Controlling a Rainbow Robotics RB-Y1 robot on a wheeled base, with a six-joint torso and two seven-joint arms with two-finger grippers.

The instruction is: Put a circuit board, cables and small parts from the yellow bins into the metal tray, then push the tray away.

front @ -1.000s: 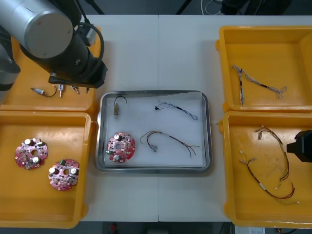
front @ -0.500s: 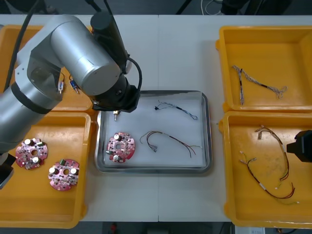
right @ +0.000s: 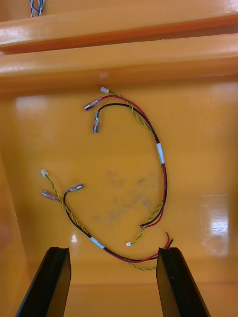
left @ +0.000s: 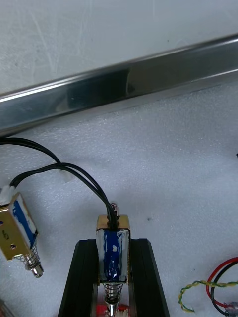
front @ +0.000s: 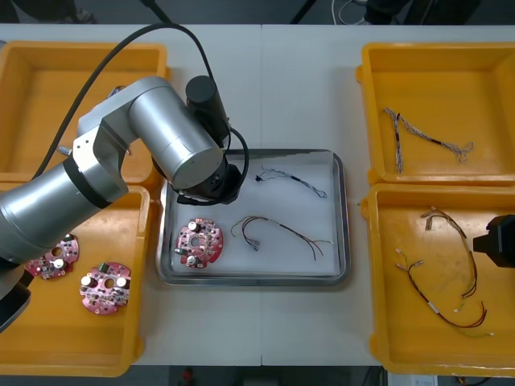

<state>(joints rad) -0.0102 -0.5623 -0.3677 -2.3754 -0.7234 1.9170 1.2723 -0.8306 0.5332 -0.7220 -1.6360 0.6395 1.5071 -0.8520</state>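
A small metal part, wrapped in blue with a spring and black leads, is clamped between the fingers of the left gripper. It is over the white floor of the metal tray, near the tray's rim. A second small metal part lies just beside it on the lining. The right gripper hangs with its fingers spread wide over a red and yellow cable in a yellow bin.

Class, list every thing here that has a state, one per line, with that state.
left gripper: shut on a small metal part, over the metal tray.
right gripper: open, over a red and yellow cable.
metal tray: not yet pushed away; circuit board lies inside.
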